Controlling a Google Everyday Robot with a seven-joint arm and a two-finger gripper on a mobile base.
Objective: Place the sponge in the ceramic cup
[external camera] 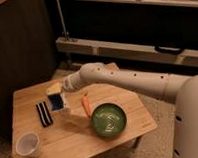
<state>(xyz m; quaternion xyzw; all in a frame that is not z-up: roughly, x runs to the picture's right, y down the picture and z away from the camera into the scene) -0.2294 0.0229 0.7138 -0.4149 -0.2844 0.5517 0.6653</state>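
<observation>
**Trainee:** Figure 1, item (a): where did you have the claw?

**Operator:** I had the claw point(63, 106) over the left half of the desk point(137, 116), at the end of the white arm point(117, 78) that reached in from the right. It was clenched on the sponge point(55, 100).

**Trainee:** Item (b): how did the sponge lie?

**Operator:** It was at the claw, above the desk top and not resting on it. As I saw it, its long axis ran roughly up and down, tipped a little. The pale yellow layer was uppermost and the dark blue face was turned toward the camera. I could not tell its exact tilt.

**Trainee:** Item (c): and the ceramic cup?

**Operator:** The ceramic cup point(28, 145) stood upright, mouth up, at the front left corner of the desk. It was well apart from the sponge, lower left of it in the view.

**Trainee:** Items (d) to (f)?

**Operator:** (d) A black-and-white striped strip point(43, 114) lay flat just left of the sponge, between it and the cup, with its long axis running front to back. (e) A slim orange item point(86, 105) lay just right of the claw. (f) A green plate point(109, 122) sat near the desk's right front, beside the orange item.
</observation>
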